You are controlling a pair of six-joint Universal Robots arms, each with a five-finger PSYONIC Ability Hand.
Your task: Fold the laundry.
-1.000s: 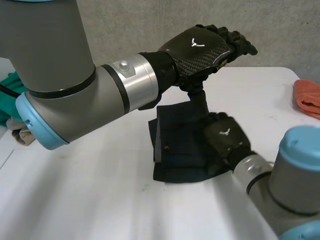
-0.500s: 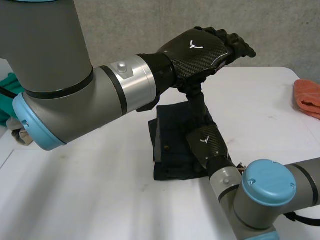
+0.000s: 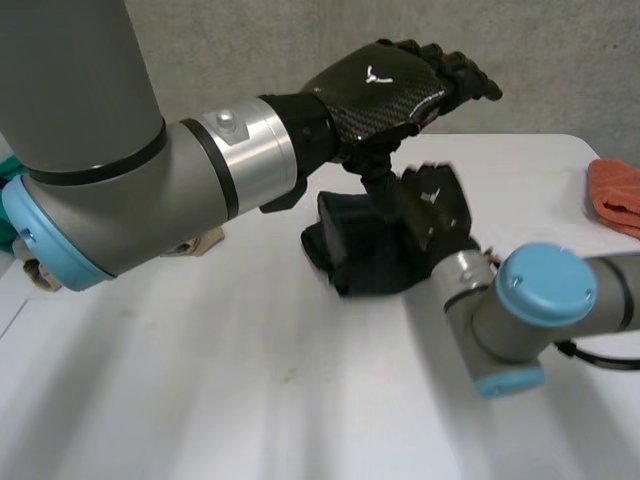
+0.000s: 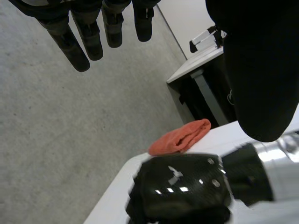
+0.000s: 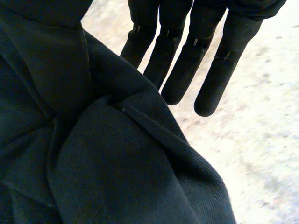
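Note:
A dark navy cloth (image 3: 360, 250) sits bunched in a heap on the white table (image 3: 200, 400), near its middle. My right hand (image 3: 432, 205) is against the heap's right side, back of the hand facing up. In the right wrist view its thumb presses a fold of the cloth (image 5: 117, 177) to the palm while its fingers (image 5: 187, 60) reach straight past the fold. My left hand (image 3: 385, 90) hovers above the cloth with straight fingers (image 4: 79, 46), holding nothing. The right hand (image 4: 182, 186) lies below it in the left wrist view.
An orange cloth (image 3: 615, 195) lies folded at the table's far right edge, also seen as the orange cloth (image 4: 180, 137) from the left wrist. A beige item (image 3: 35, 272) lies at the left edge behind my left arm.
The cloth went from lying flat to a bunched, raised heap. My right hand swept forward and up at its right side. My left hand barely moved.

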